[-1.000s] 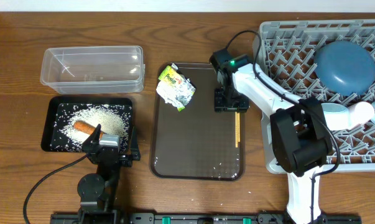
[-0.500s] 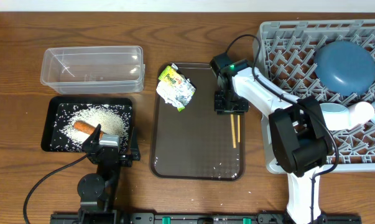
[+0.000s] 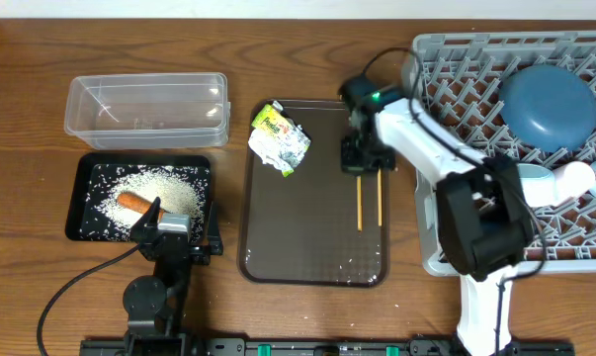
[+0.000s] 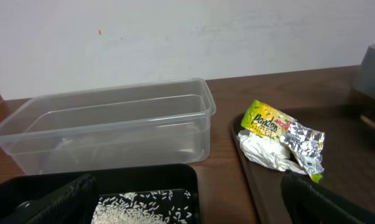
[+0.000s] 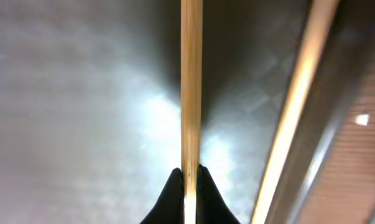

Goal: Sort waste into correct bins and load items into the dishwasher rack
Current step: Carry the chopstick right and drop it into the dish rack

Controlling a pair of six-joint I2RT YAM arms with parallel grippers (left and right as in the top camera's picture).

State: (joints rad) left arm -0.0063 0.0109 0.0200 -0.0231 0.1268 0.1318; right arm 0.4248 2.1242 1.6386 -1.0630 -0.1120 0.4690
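My right gripper (image 3: 361,164) (image 5: 189,177) is shut on one wooden chopstick (image 3: 359,203) (image 5: 191,87) over the dark-brown serving tray (image 3: 312,262). The other chopstick (image 3: 380,198) (image 5: 296,118) lies beside it along the tray's right rim. The crumpled wrapper (image 3: 280,139) (image 4: 279,135) rests at the tray's top left corner. Rice (image 3: 164,186) and the carrot (image 3: 133,201) sit in the black tray (image 3: 80,222). My left gripper (image 3: 175,233) (image 4: 187,208) stands open at that tray's near right corner, holding nothing. The dark-blue dish (image 3: 547,107) is in the grey rack (image 3: 456,69).
The clear plastic box (image 3: 145,109) (image 4: 112,127) stands behind the black tray. A white cup (image 3: 577,179) and a pale bowl (image 3: 533,184) sit in the rack near my right arm. The brown tray's near end is bare.
My right gripper has shut on one chopstick and drawn it leftward, so the pair now lies spread apart. The left arm has not moved.
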